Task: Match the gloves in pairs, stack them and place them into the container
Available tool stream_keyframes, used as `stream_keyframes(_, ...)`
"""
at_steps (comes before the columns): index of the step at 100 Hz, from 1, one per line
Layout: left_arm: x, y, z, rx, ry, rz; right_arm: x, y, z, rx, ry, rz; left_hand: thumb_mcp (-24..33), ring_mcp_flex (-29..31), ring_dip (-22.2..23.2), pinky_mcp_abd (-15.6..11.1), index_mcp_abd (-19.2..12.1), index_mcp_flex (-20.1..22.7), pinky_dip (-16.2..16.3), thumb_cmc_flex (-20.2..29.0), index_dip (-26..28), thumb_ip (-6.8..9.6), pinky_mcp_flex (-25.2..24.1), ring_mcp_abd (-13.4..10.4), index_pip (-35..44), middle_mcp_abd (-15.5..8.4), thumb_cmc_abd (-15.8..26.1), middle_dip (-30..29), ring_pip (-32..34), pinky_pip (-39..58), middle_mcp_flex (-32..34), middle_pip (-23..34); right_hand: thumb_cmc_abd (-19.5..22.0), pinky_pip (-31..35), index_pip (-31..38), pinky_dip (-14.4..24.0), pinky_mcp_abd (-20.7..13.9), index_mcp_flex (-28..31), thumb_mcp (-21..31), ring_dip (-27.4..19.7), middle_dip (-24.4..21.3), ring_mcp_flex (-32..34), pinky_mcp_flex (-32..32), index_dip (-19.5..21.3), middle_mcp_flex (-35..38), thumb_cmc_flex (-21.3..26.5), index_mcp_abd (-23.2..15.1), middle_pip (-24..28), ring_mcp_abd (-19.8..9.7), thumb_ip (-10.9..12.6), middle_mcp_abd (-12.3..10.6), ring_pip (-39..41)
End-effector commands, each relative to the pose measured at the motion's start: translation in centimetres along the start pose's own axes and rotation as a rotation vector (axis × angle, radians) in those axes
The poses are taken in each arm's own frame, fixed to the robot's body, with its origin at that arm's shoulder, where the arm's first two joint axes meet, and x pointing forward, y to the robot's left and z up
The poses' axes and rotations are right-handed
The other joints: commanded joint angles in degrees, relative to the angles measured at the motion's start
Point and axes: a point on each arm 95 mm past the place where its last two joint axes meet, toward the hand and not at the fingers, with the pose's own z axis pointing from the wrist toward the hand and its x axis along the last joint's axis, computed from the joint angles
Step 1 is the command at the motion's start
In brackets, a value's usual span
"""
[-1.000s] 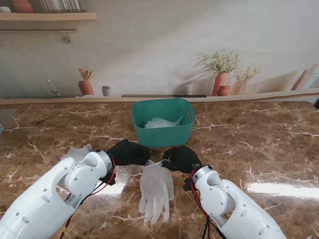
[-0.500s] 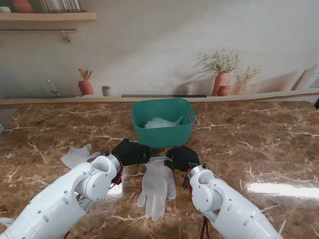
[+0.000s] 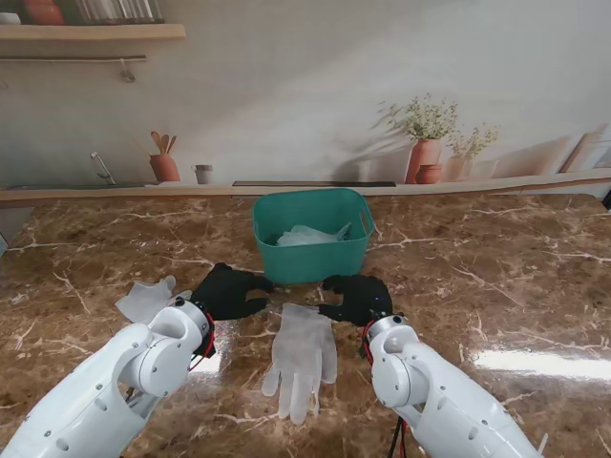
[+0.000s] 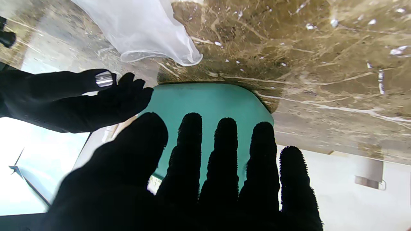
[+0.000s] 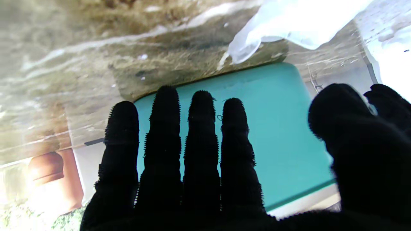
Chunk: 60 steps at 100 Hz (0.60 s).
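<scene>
- Both black-gloved robot hands hover over a brown marble table [image 3: 496, 277], one on each side of a white glove [image 3: 302, 355] lying flat, its fingers pointing toward me.
- The left hand [image 3: 227, 291] is spread and grips nothing; its fingers [image 4: 224, 150] fan apart in the wrist view, aimed at the green tub [image 4: 208, 102].
- The right hand [image 3: 359, 298] is likewise spread and empty, with fingers [image 5: 200, 128] apart and the thumb held wide.
- The tub [image 3: 313, 234] sits just beyond the two hands, near the table's far edge, with pale, crumpled gloves [image 3: 307, 235] inside; how many cannot be told.
- Another white glove [image 3: 145, 298] lies crumpled to the left, just beside the left arm.
- The flat glove's cuff [image 4: 160, 56] shows in both wrist views, touched by neither hand.
</scene>
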Motion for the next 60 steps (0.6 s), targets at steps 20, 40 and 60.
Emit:
stream_keyframes(20, -2.8, -2.0, -2.6, -0.016, -0.034, 0.061, -1.3, 1.8, -2.3, -0.050, -0.037, 0.003, 1.01, -1.46, -1.40, 0.89, -3.14, 0.43, -1.54, -1.61, -0.14, 0.01, -1.91, -2.53, -0.40, -1.90, -7.48, -1.25, -2.66, -2.56, -1.97, -0.38, 1.36, -3.04, -0.89, -1.87, -1.32, -1.70, -3.11, -3.70, -3.81, -2.65, -1.18, -1.12, -2.45, -2.42, 0.00, -1.17, -0.87, 3.71, -0.53, -3.43)
stream_keyframes(40, -7.1, -4.5, -4.8, -0.071, -0.143, 0.155, -1.8, 3.0, -3.0, -0.085, -0.058, 0.005, 7.98, -2.84, -0.56, 1.37, -3.22, 0.70, -0.07, 2.25, -0.16, -0.77, -2.06, -2.44, -0.35, -2.43, -11.36, -0.27, -3.60, -4.08, -2.62, -0.52, 1.16, -3.16, -0.60, -1.97, -0.91, -1.33, -2.95, -3.87, -4.15, -2.49, -1.07, -1.31, -2.28, -2.00, -0.02, -0.90, -0.72, 3.87, -0.42, -3.45)
stream_keyframes(60, -11.8, -6.6, -6.2, -0.136, -0.270, 0.216, -1.8, 3.5, -3.2, -0.090, -0.059, 0.009, 10.28, -2.52, 0.69, 1.59, -3.91, 0.11, 1.85, 3.20, -0.98, -1.43, -1.96, -1.97, -1.91, -2.71, -13.09, 0.97, -2.80, -3.79, -2.59, 0.28, 1.07, -2.56, -0.39, -1.66, -0.57, -1.08, -2.56, -3.72, -4.21, -2.07, -0.52, -1.48, -2.04, -2.02, -0.07, -0.67, -0.78, 3.87, -0.48, -3.13)
